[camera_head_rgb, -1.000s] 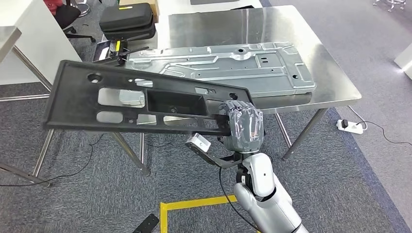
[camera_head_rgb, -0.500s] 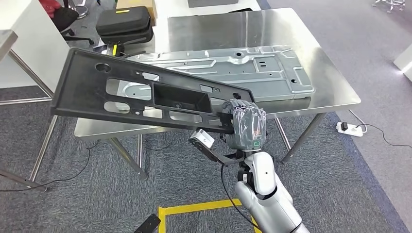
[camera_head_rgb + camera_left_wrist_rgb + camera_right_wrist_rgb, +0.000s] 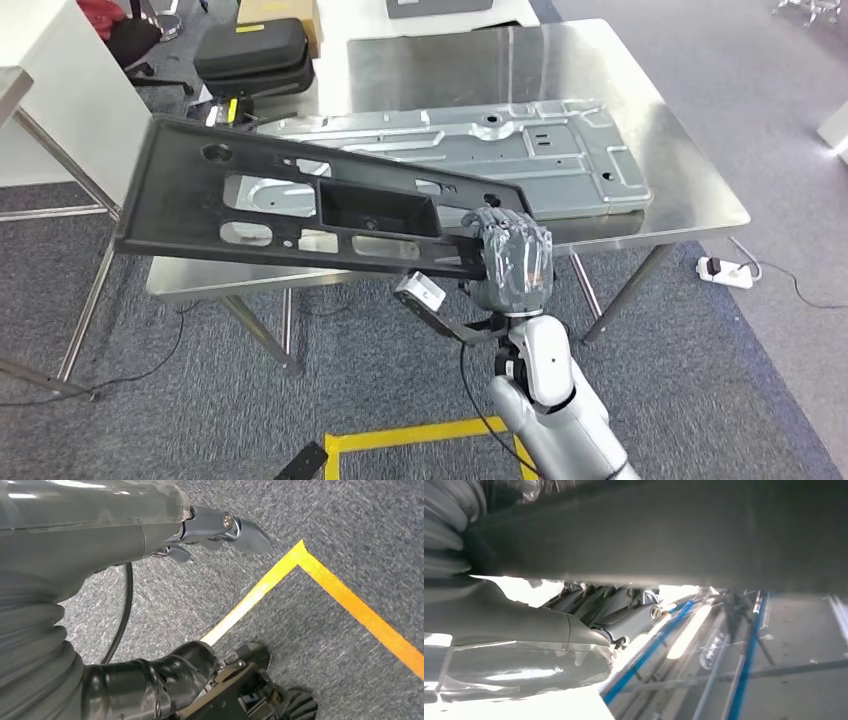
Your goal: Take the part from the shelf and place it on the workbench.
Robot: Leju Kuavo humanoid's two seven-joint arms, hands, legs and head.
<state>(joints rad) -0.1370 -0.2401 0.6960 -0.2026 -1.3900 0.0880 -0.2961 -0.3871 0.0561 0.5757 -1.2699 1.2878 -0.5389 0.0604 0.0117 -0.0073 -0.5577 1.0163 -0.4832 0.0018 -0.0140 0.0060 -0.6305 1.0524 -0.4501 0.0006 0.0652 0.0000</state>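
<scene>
Already off the shelf, your black part (image 3: 300,205) hangs tilted over the bench's (image 3: 690,190) near edge — gripped at one end by the right hand (image 3: 512,262) — not yet set down.

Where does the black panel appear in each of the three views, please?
Head view: the black panel slants across the left and middle of the picture, above the near edge of the steel table, held at its right end by the right hand.
Left wrist view: not in it.
Right wrist view: the dark band across the top.
Shared landmark: the right hand under the panel.
</scene>
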